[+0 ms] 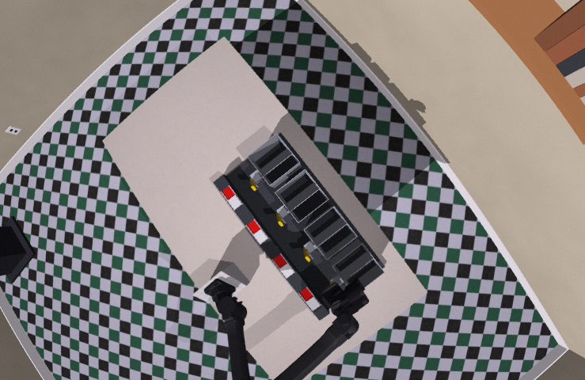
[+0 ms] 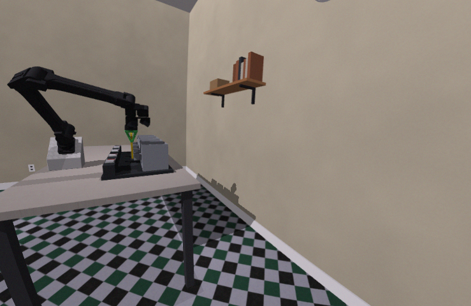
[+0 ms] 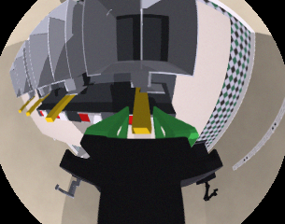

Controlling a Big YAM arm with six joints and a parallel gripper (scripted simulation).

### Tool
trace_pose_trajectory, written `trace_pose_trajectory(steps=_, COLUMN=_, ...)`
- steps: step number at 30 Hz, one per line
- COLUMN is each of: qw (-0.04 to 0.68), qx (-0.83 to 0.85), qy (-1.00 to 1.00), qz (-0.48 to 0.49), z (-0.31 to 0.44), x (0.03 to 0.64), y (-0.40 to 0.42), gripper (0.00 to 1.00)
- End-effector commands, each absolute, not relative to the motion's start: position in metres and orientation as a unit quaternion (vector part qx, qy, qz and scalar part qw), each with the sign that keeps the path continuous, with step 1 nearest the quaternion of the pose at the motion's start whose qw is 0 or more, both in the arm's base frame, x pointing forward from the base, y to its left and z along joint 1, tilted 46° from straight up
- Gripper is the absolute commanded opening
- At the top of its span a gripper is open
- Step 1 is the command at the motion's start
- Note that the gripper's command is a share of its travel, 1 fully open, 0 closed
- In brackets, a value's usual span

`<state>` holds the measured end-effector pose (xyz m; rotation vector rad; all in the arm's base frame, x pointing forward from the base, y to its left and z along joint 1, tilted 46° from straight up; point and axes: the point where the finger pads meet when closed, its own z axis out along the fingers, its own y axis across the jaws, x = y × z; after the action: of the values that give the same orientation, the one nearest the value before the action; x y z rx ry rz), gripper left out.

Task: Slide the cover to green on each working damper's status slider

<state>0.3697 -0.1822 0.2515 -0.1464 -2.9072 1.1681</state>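
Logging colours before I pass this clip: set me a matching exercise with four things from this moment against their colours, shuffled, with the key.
Things:
1. status slider windows
2. damper lever lying between the fingers
3. gripper fingers
4. wall shelf

Colours:
A. green
B. orange-brown
C. red
D. yellow

Pairs: 1-C, 2-D, 3-A, 4-B
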Motion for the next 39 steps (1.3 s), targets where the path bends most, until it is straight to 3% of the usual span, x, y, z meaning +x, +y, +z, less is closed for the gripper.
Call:
trace_pose_trajectory(steps=1, qw=-0.011, qx=-0.046, qy=-0.927, qz=0.372, z=0.2579, x=0.3690, y=-0.1810, gripper=0.36)
trace_pose_trajectory(steps=17, qw=-0.011, qx=-0.046, qy=-0.927, qz=0.372, z=0.2579, x=0.3690, y=-0.1810, gripper=0.36)
trace_pose_trajectory(steps=18, qw=-0.011, qx=-0.046, qy=-0.927, qz=0.372, z=0.2579, x=0.3690, y=-0.1810, gripper=0.17)
trace_pose_trajectory(steps=39, qw=-0.012, qx=-0.049, qy=-0.927, qz=0.372, z=0.2593, x=0.3695, y=-0.1809, gripper=0.17)
